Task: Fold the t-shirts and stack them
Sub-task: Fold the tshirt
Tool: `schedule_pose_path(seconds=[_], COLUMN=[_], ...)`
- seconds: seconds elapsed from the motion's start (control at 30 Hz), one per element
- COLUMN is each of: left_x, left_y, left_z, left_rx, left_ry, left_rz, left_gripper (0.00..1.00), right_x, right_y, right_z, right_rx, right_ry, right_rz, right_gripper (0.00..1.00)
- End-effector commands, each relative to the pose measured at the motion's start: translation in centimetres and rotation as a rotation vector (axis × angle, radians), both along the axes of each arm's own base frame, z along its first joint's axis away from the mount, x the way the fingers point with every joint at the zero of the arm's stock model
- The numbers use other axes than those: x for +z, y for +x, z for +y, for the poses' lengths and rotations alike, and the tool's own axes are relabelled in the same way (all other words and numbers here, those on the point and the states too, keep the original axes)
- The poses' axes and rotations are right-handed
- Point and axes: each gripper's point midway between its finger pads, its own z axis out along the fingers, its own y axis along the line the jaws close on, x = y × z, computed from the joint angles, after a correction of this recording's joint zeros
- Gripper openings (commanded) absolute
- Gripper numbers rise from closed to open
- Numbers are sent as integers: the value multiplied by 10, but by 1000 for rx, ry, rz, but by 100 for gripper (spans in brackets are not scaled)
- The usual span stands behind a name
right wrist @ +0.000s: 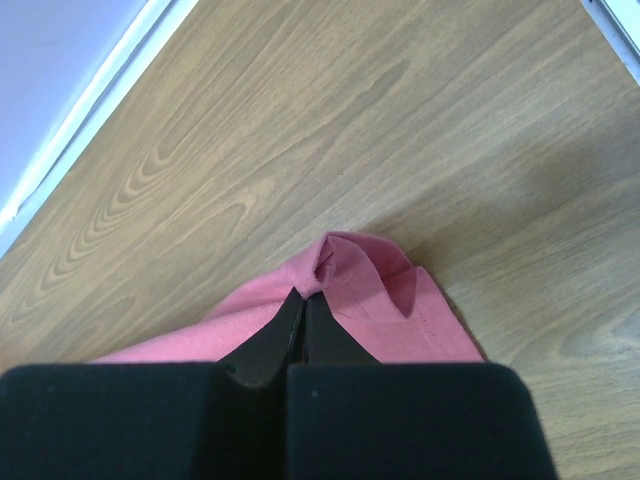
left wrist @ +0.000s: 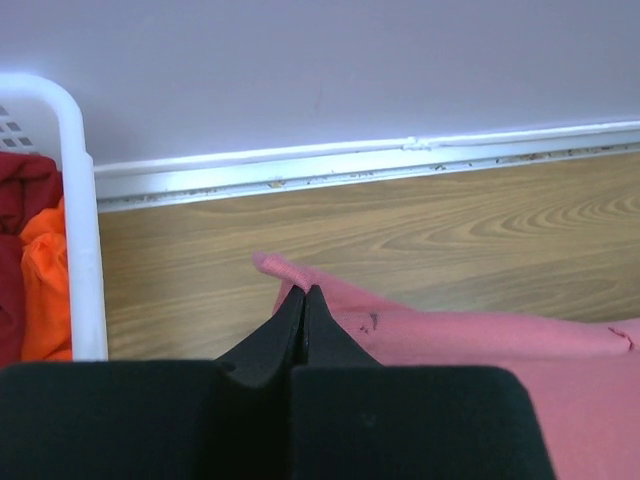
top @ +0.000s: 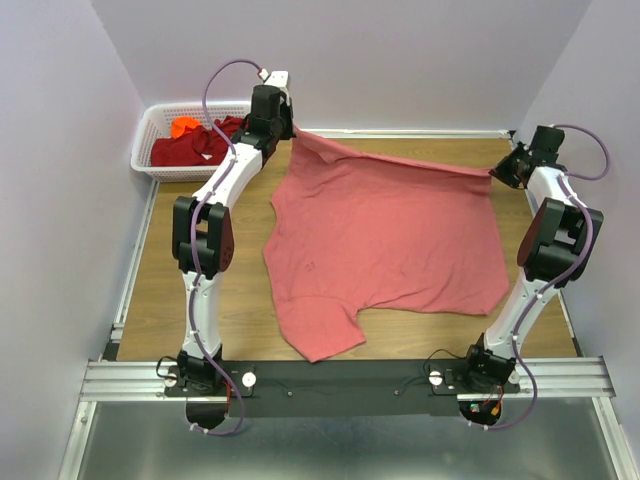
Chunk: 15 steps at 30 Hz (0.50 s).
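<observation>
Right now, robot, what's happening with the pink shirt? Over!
Left end effector and right end effector shut, each pinching a far corner of the pink t-shirt. Shirt spread out, far edge stretched between them. Nothing in the way; basket far left.

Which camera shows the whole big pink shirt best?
The top view: the pink shirt lies spread across the table, far edge lifted at both corners. The left wrist view shows just one corner pinched in the left fingers; the right wrist view, the other corner in the right fingers.
</observation>
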Motion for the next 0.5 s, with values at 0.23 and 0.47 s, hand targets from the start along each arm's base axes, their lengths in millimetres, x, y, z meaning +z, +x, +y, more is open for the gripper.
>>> schedule_pose_path(seconds=[0.23,0.47], left_x=[11,10], left_y=[-34,-54], left_z=[14,22], left_rx=[45,80], left_ry=[-40,-44], left_rz=[109,160], left_gripper=[0,0], right_x=[25,23], right_y=[-22,-39], right_z=[-10,-11], right_rx=[-15,-47], right_ry=[-106,-121], right_rz=[-18,9], right_gripper=[1,1])
